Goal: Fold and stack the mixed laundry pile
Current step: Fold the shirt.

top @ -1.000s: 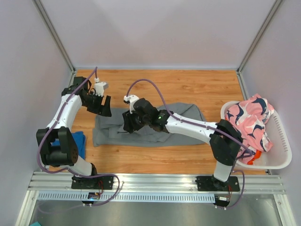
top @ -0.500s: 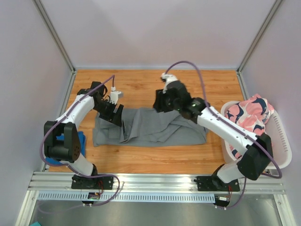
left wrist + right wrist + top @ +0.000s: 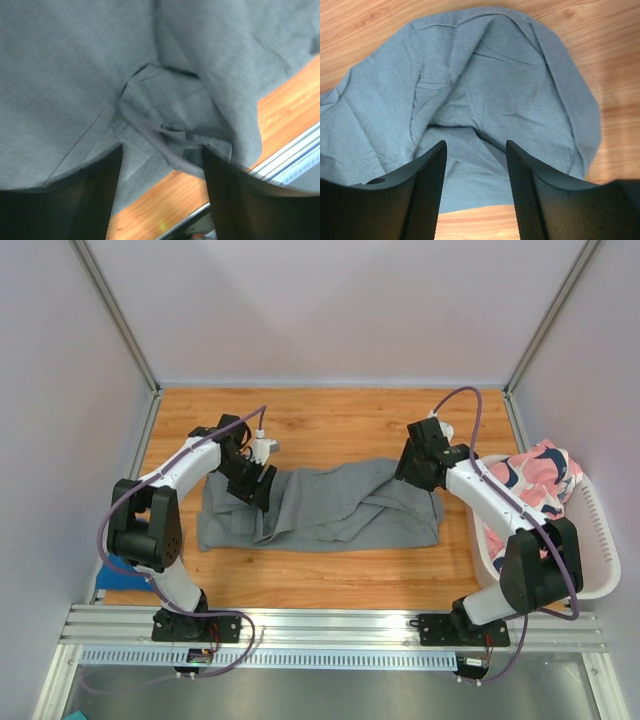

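Two arms work the long grey garment [image 3: 330, 510], which lies spread across the middle of the wooden table [image 3: 330, 425]. A second ago the right arm reached across to the cloth's centre, close to the left one. It has since swung back, and the right claw [image 3: 412, 472] now hangs over the garment's right end, just beside the white basket [image 3: 590, 585]. That end lies about where it did before, and folds remain in the middle.

The left claw [image 3: 262, 487] has moved from the cloth's upper left corner a little further in. In its wrist view its fingers [image 3: 75, 200] stand apart, with a bunched ridge of fabric between them that is not pinched. The right claw is likewise released, its fingers [image 3: 427, 185] spread above flat grey cloth.

The garment seems stretched out ready for a fold, but no fold has been made. The pink patterned garment [image 3: 535, 485] waits in the basket. A blue garment [image 3: 112, 568] shows at the table's left edge, behind the left arm.
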`<state>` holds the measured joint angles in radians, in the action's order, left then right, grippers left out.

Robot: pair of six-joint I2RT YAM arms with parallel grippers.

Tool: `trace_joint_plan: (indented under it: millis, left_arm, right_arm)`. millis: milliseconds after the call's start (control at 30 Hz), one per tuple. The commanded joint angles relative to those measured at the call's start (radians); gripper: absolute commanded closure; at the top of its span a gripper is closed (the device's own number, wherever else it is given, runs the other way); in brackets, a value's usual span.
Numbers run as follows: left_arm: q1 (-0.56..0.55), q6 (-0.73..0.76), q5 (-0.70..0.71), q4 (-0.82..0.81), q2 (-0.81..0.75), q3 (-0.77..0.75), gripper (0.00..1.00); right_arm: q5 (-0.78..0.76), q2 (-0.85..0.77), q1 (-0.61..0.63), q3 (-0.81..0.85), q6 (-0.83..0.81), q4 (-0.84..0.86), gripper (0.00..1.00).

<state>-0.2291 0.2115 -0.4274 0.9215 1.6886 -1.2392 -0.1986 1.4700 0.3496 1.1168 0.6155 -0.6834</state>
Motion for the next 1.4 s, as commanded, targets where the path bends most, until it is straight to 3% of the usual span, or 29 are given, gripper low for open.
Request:
trace_joint_plan:
  millis: [0,100,167,267,333,433,533,600,967,1167,1367]
  left_arm:
    - [0.005,-0.014,0.085,-0.024,0.028,-0.014,0.50]
    - [0.004,-0.018,0.047,-0.029,0.022,-0.008,0.69]
    - [0.001,-0.017,0.039,-0.033,0.014,-0.002,0.73]
    - [0.001,-0.011,0.044,-0.035,0.008,0.009,0.93]
    - [0.001,-0.009,0.049,-0.033,-0.001,0.012,1.00]
    - [0.001,-0.006,0.050,-0.023,-0.021,-0.009,1.00]
    - [0.004,-0.009,0.055,-0.009,-0.049,-0.054,1.00]
    - [0.013,-0.011,0.058,-0.003,-0.066,-0.075,1.00]
    - [0.132,-0.018,0.055,0.028,-0.170,-0.223,1.00]
    - [0.168,-0.037,0.035,-0.061,-0.133,-0.099,1.00]
    - [0.183,-0.041,0.114,-0.159,-0.032,-0.037,1.00]
  right_arm:
    - [0.059,0.041,-0.003,0.005,0.070,0.111,0.47]
    - [0.093,0.111,-0.003,0.024,0.104,0.159,0.46]
    - [0.116,0.148,-0.001,0.041,0.119,0.180,0.46]
    - [0.142,0.216,-0.003,0.064,0.138,0.197,0.46]
    - [0.160,0.253,-0.003,0.080,0.147,0.209,0.47]
    - [0.147,0.268,-0.001,0.083,0.155,0.225,0.55]
    - [0.140,0.270,-0.012,0.066,0.158,0.245,0.89]
    - [0.149,0.254,-0.034,0.045,0.164,0.255,0.99]
    - [0.224,0.092,-0.107,-0.090,0.093,0.321,1.00]
    - [0.303,0.087,-0.138,-0.146,0.064,0.401,1.00]
    - [0.220,0.095,-0.141,-0.152,0.049,0.355,1.00]
